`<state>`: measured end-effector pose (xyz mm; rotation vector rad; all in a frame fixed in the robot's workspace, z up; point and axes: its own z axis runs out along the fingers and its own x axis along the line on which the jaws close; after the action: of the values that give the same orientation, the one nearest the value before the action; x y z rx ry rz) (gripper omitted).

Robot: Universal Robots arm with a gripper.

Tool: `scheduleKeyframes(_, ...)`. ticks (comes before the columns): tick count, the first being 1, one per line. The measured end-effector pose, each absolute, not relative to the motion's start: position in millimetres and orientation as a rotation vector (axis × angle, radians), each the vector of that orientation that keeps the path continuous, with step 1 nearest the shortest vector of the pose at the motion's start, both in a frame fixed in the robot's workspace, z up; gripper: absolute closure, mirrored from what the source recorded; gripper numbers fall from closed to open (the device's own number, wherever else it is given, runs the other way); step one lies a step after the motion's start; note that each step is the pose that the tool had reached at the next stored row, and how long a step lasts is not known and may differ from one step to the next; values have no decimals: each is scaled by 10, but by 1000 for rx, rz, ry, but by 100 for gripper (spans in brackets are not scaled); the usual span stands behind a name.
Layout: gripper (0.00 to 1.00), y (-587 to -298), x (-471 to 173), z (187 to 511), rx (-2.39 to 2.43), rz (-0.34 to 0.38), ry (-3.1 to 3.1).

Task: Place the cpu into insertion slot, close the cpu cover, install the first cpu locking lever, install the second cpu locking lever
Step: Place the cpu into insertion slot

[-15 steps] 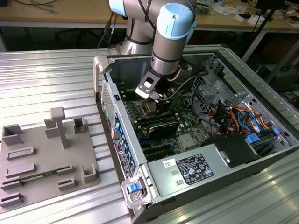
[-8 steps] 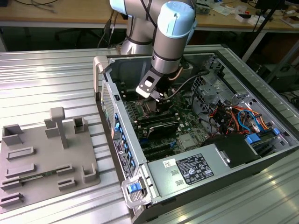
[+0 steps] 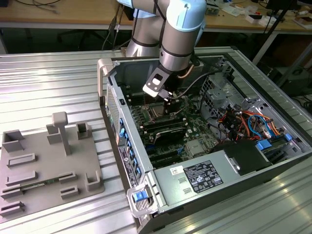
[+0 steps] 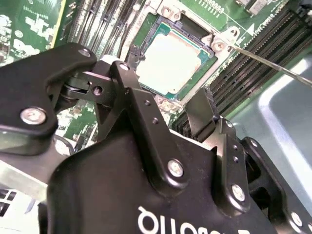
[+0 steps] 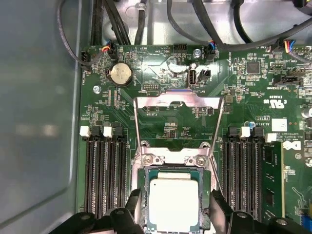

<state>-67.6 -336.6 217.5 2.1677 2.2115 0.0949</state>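
Memory slots [image 5: 105,175] flank the insertion slot [image 5: 170,171]; the cpu [image 5: 174,209] lies flat inside it. The cpu cover [image 5: 178,101] is flipped back (leaving the socket reachable). The gripper [image 5: 175,195] is spread wide and empty, straddling the chip.

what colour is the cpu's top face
The cpu top is silvery grey with a green rim, best seen in the first wrist view.

A grey fixture plate [image 3: 48,165] lies on the ribbed metal table [image 3: 48,83] beside the open computer case [image 3: 127,141].
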Motion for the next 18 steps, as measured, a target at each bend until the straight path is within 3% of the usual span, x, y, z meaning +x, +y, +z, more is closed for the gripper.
scheduleKeyframes(2, 35, -3366, -675, 2210, 2169, 93, 2212)
scheduleKeyframes(5, 54, -3366, -675, 2249, 2170, 90, 2214)
scheduleKeyframes(6, 54, -3366, -675, 2249, 2170, 90, 2214)
scheduleKeyframes(7, 66, -3365, -675, 2249, 2171, 90, 2214)
scheduleKeyframes(10, 84, -3366, -675, 2251, 2171, 89, 2214)
scheduleKeyframes(12, 89, -3366, -675, 2251, 2171, 89, 2214)
scheduleKeyframes(18, 89, -3366, -675, 2251, 2171, 89, 2215)
